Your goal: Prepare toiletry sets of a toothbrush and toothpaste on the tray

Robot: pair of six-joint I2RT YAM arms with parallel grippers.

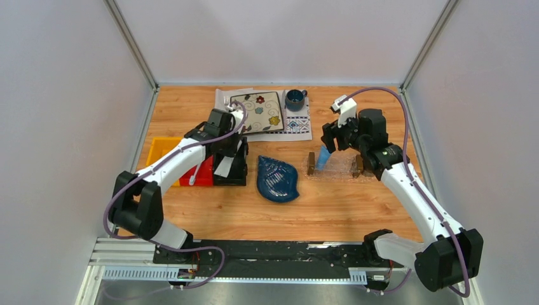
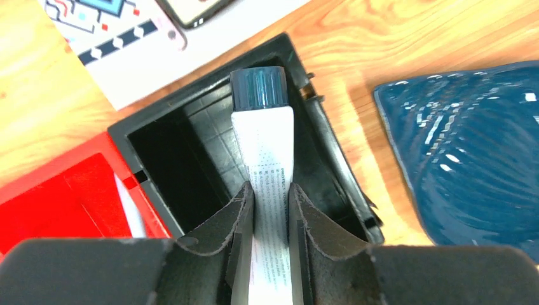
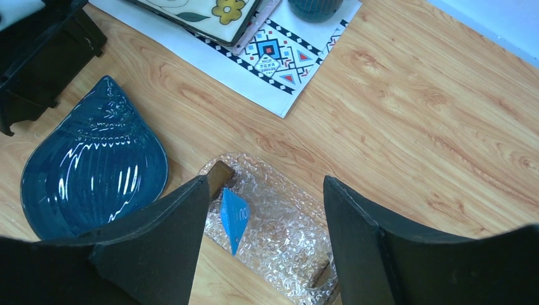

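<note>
Centre-left in the overhead view, the left gripper (image 2: 271, 194) is pinching the white-grey toothpaste tube (image 2: 264, 136) inside the black bin (image 2: 191, 101), its long axis running straight out from the grip to a dark teal cap (image 2: 259, 89). Right of centre, the right gripper (image 3: 266, 184) is hanging spread over the clear tray (image 3: 286, 241), where the light blue toothpaste tube (image 3: 234, 216) is leaning.

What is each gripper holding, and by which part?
The left gripper pinches the white toothpaste tube across its body, toward the tail, cap pointing away. The right gripper stands open, holding nothing.
</note>
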